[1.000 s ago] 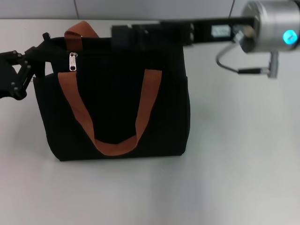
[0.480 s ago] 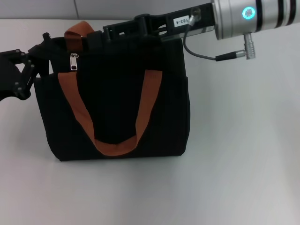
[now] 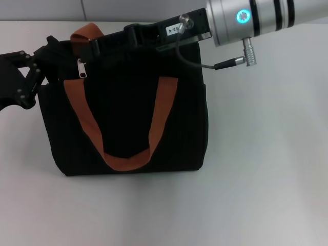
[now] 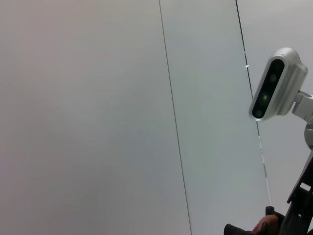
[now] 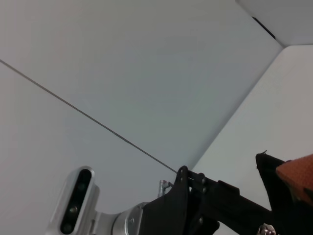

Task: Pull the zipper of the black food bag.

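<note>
The right tool (image 3: 95, 47) is reaching over the black food bag (image 3: 128, 118) near the zipper (image 3: 80, 67), its opening hidden, while the left tool (image 3: 43, 56) is gripping the bag's corner.

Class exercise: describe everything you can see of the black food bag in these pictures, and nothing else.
The black food bag is a large, boxy tote of dark fabric, standing upright on the white table. Two orange-brown webbing handles hang at its front and back. A small silver zipper hangs near its top left corner. The left gripper is at that corner; the right gripper reaches across the top edge.
</note>
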